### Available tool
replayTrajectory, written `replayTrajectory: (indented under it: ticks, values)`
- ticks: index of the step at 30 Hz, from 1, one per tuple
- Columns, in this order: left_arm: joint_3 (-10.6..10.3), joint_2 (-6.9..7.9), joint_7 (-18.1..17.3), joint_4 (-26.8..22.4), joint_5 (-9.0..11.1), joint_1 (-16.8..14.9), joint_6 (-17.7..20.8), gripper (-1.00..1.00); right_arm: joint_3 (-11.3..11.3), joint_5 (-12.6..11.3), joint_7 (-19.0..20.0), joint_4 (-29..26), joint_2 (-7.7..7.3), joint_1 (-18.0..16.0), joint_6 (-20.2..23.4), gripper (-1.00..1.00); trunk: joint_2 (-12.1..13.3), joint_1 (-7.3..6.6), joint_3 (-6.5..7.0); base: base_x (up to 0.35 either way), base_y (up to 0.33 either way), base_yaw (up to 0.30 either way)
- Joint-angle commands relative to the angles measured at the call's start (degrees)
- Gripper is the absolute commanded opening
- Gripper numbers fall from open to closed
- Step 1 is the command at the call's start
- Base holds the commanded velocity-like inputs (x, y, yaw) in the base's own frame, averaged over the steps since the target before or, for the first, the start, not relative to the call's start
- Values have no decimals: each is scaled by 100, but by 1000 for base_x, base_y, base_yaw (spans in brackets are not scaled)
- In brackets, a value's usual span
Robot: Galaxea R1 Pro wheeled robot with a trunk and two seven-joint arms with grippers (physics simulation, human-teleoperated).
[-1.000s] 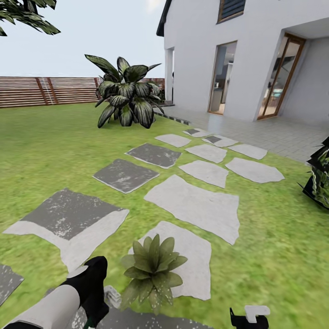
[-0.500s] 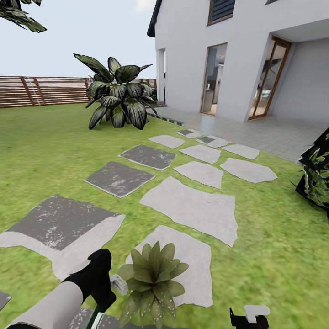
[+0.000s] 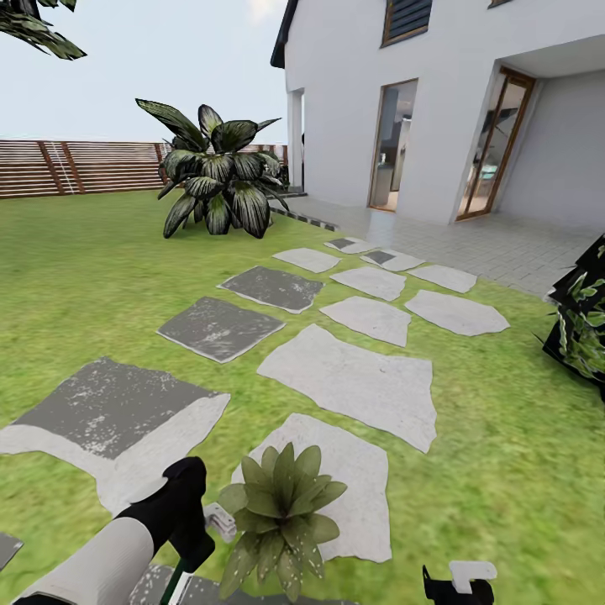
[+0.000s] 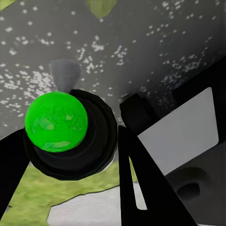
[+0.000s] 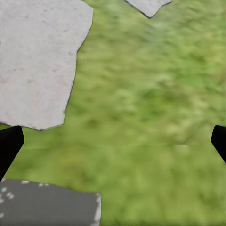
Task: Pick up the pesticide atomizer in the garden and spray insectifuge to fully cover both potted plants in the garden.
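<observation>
Head view: the left gripper (image 3: 186, 525) sits at about 7 o'clock in the picture, black at the end of a pale forearm, with a green stem and a small grey nozzle part of the pesticide atomizer (image 3: 217, 523) poking out beside it. One potted plant (image 3: 281, 512), a low rosette of pointed green leaves, stands just at the gripper's 3 o'clock, its leaves nearly touching the nozzle; it rests on the near edge of a pale stepping stone (image 3: 357, 496). The right gripper (image 3: 458, 584) shows at 5 o'clock, low at the frame edge, well apart from the plant.

In the left wrist view the atomizer's round green top in its black collar (image 4: 56, 122) lies between the dark fingers (image 4: 141, 183), which are clamped around it, over speckled grey paving. In the right wrist view the fingertips (image 5: 9, 146) stand wide apart at the frame's two sides, over lawn (image 5: 150, 117).

A big dark broad-leaved bush (image 3: 214, 172) stands at 11 o'clock before the wooden fence (image 3: 76, 166), and the white house (image 3: 454, 101) is at 1 o'clock.
</observation>
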Motion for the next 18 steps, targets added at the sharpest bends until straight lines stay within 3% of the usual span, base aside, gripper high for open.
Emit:
replayTrajectory:
  ticks: [1, 18]
  values:
    - [-24, 7, -57, -7, -40, -2, 34, -100, -29, 61, -26, 9, 1, -5, -21, 100, -2, -1, -5, -6, 0, 0]
    - [-64, 170, -49, 85, -107, 96, 25, -100, -29, 61, -26, 9, 1, -5, -23, 100, -2, -1, -5, -44, 0, 0]
